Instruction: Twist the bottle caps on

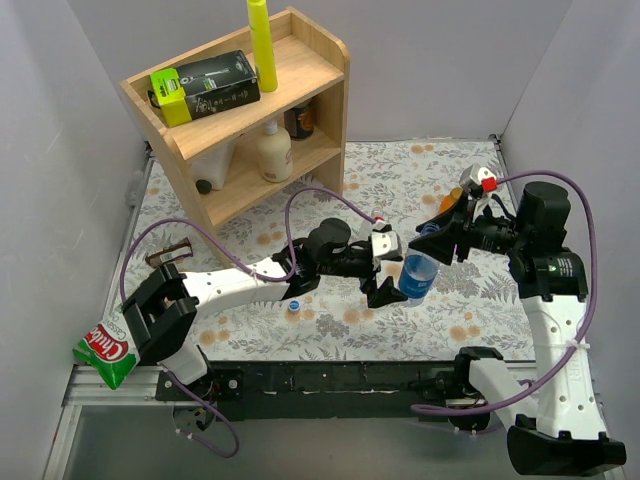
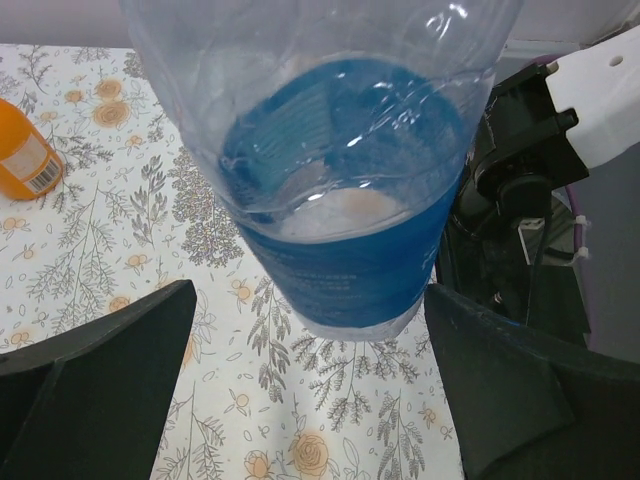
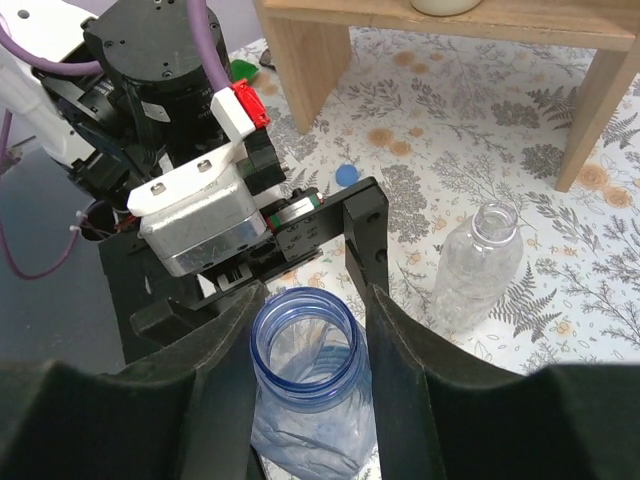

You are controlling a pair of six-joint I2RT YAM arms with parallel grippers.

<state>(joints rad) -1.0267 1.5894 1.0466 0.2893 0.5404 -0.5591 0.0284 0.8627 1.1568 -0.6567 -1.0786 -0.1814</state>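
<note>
Right pincer (image 3: 315,295) is clamped on the neck of the bottle with the blue label (image 2: 350,260), both black fingers pressed against the ridged, blue-tinted rim. The bottle is thin, crinkly clear plastic with a round body and a glossy blue band around the lower half. Its mouth is open, and looking down through it I see only dented wall and blue.

It sits between my two arms, over the middle of the desk (image 1: 400,170), which wears a floral cloth. The base is held clear of that cloth.

Left pincer (image 2: 310,300) is spread wide, with matte black fingers either side of the bottle's base. A strip of cloth shows in each gap, so it touches nothing.

Near the held bottle, the clear bottle (image 3: 478,265) stands upright on the cloth, ribbed and bare, mouth open. The orange bottle (image 2: 25,160), squat and smooth with a pale label, sits well apart.

A blue cap (image 3: 346,175), a small flat disc, lies on the cloth beyond the left pincer, near a leg of the wooden shelf (image 3: 300,70). On the shelf's lower board stands a cream bottle (image 1: 273,150).
</note>
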